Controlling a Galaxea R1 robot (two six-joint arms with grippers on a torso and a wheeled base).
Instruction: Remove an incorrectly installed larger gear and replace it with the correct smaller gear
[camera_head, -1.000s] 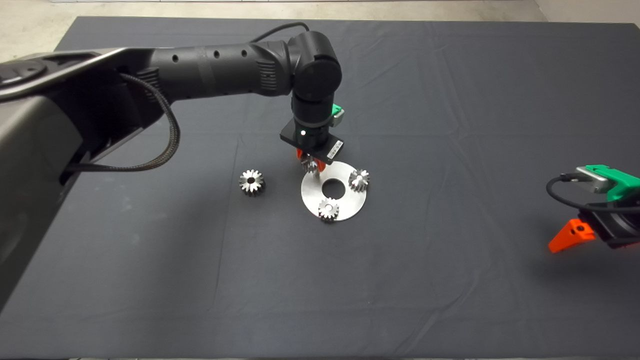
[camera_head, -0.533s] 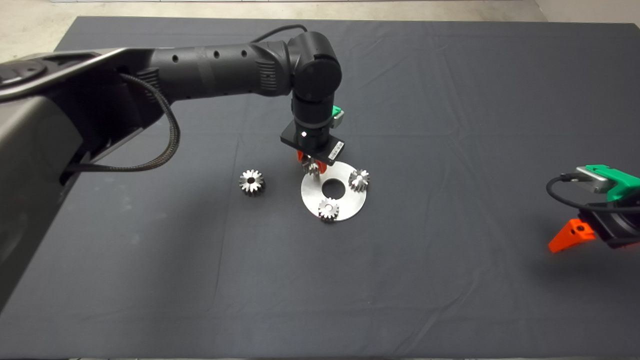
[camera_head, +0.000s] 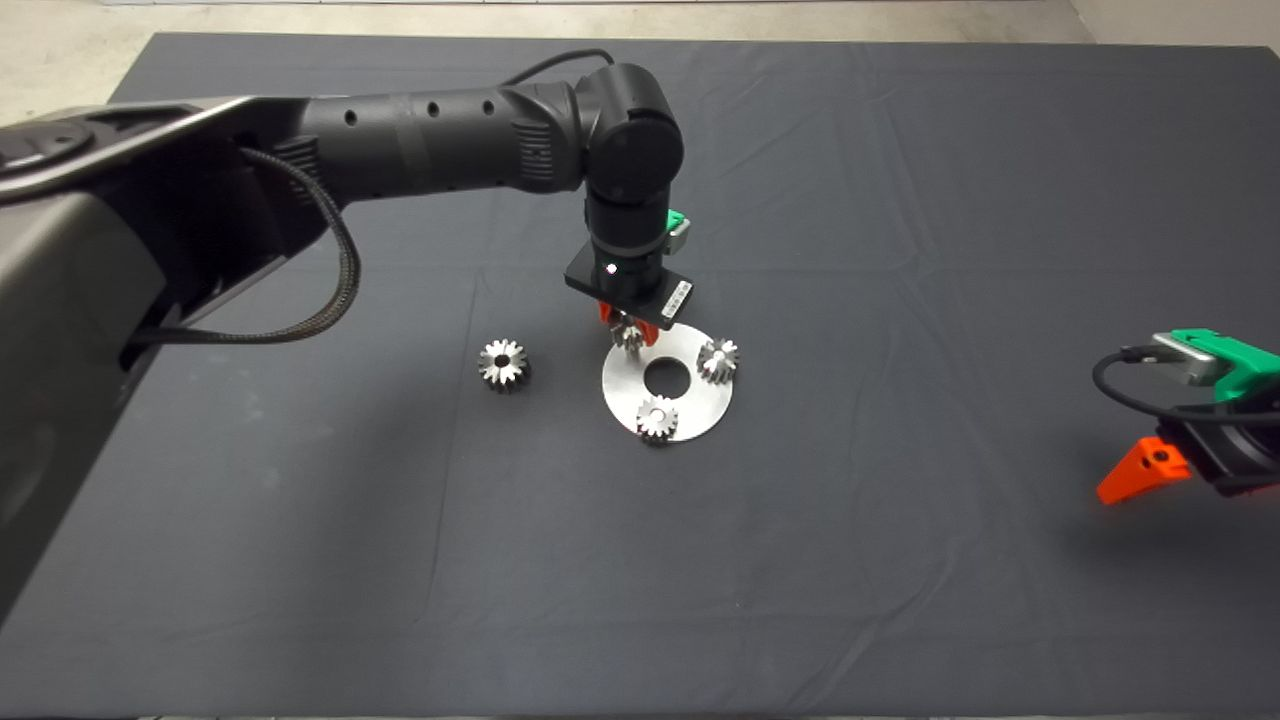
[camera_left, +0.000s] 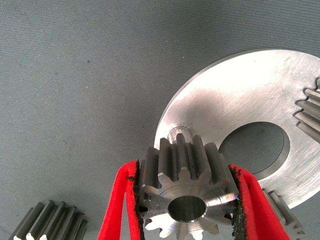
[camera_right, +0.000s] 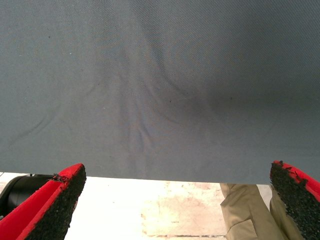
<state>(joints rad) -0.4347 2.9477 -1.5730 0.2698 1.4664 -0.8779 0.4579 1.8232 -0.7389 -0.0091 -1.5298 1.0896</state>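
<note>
Lowering the small shiny steel toothed gear with a centre hole (camera_left: 186, 199) onto the bare steel pin (camera_left: 179, 135) of the round steel plate with a central hole (camera_head: 700, 398) is the step in hand, as I judge it. The left tool (camera_left: 186, 205) pinches that gear between its red fingers (camera_left: 119, 202), above the plate's rim. To seat it well, the bore should sit directly over the pin, the gear face level, the descent slow, with release only once it is fully down.

The plate carries two similar small steel gears (camera_head: 718, 359) (camera_head: 657, 417). The wider silver steel gear with a dark centre hole (camera_head: 503, 364) lies off the plate, on the dark surface (camera_head: 900, 200). The right tool (camera_right: 175, 200) waits at the surface's right edge, spread wide and holding nothing.
</note>
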